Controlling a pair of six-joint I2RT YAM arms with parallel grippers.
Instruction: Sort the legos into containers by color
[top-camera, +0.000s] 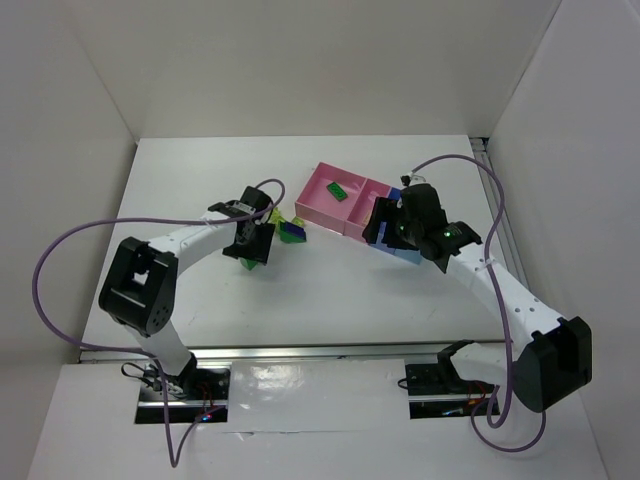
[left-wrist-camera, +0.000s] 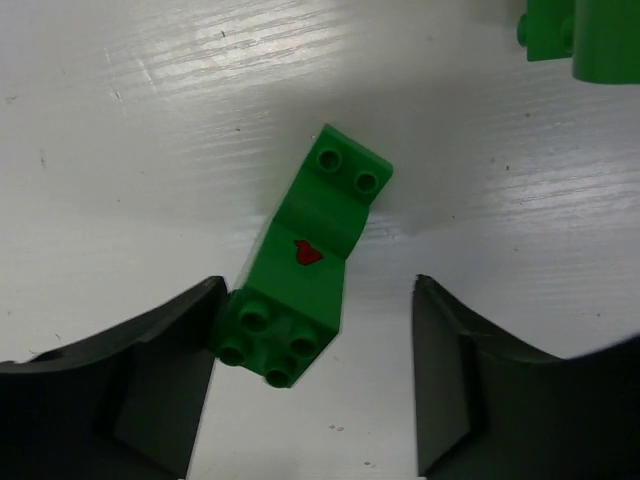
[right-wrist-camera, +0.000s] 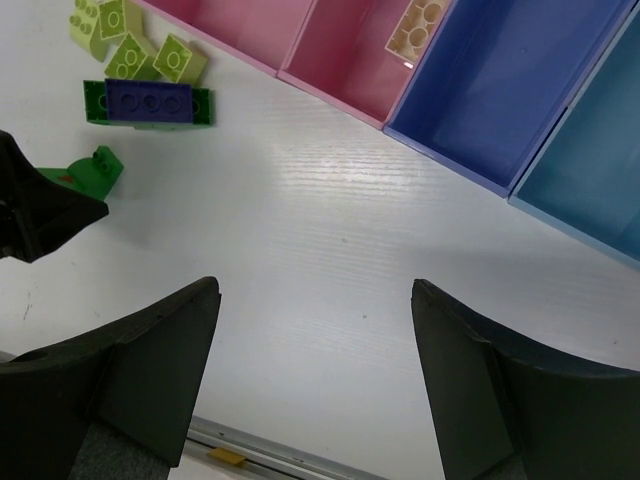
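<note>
- Top external view: the left gripper (top-camera: 262, 245) hangs low over the white table (top-camera: 200, 180), right beside the loose pile of small plastic bricks (top-camera: 291, 230). Its arm curves in from the left base toward the middle. From here I cannot tell how wide the jaws are.
- The right gripper (top-camera: 378, 230) hovers at the near edge of the joined trays, with its arm stretched up from the right base. One dark green brick (top-camera: 336, 190) lies in the large pink square plastic tray (top-camera: 318, 205).
- Left wrist view: the jaws are apart. The black fingers (left-wrist-camera: 150, 390) stand on both sides of a bright green angled plastic brick with a red mark (left-wrist-camera: 305, 255), which lies flat on the table. The finger on the picture's left is touching or just beside the studded lower end of this brick, I cannot tell which. The other finger is well apart from it.
- Right wrist view: the jaws are wide apart, with only bare table between the fingers (right-wrist-camera: 130, 370). Ahead stand the small pink tray (right-wrist-camera: 340, 70) holding a cream brick (right-wrist-camera: 418, 25), then the periwinkle-blue tray (right-wrist-camera: 500, 90) and the light-blue tray (right-wrist-camera: 600, 170). On the table at the upper left lie yellow-green bricks (right-wrist-camera: 130, 50) and a dark blue brick (right-wrist-camera: 150, 100).
</note>
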